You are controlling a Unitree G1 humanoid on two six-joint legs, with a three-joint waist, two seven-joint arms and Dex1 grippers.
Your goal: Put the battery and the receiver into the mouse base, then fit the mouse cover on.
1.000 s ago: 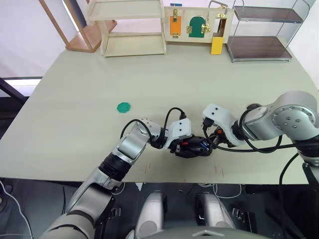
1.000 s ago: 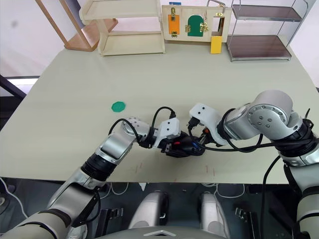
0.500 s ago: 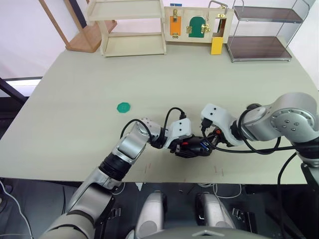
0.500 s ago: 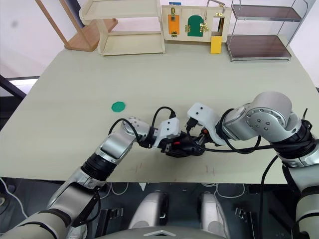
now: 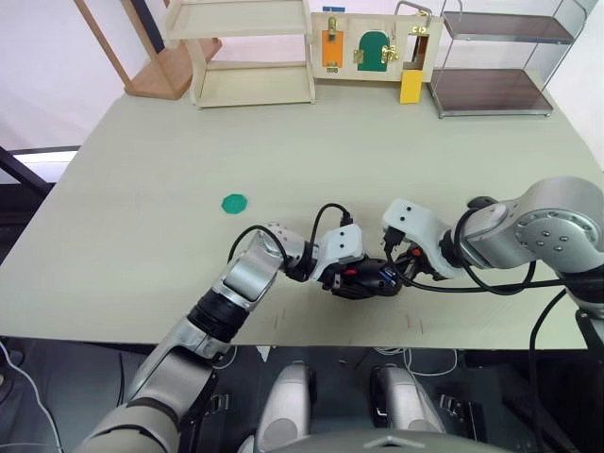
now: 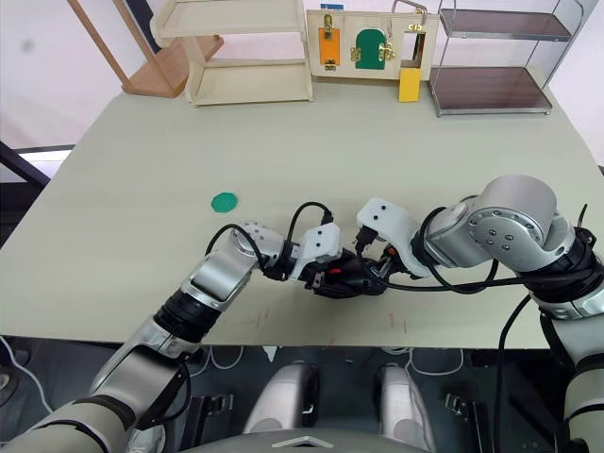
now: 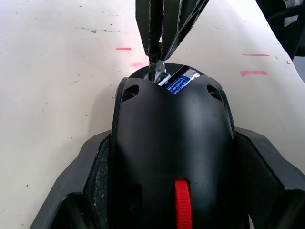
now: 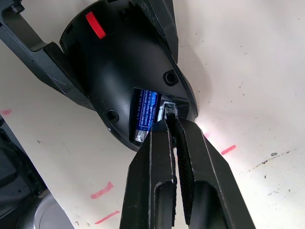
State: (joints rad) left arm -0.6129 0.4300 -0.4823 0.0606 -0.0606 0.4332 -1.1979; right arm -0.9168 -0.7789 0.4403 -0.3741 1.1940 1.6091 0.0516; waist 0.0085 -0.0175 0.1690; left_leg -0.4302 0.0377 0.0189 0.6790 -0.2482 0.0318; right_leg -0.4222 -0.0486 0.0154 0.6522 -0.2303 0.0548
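right wrist view shows us our right gripper (image 8: 170, 125) nipped nearly closed on a small silver piece at the rear of the mouse base (image 8: 125, 67), right beside the blue battery (image 8: 145, 114) lying in its hollow. our left gripper (image 7: 172, 157) clamps the base's sides on the counter (image 5: 151, 208), with the green disc (image 5: 233, 203) well apart.

The black oval mouse base with its red wheel (image 7: 174, 157) hides much — only a sliver of the blue cylindrical battery (image 7: 179, 83) peeks past its rim. The right gripper (image 8: 170, 125) covers whatever sits in the slot beside that battery; the tiny dark receiver cannot be made out there.
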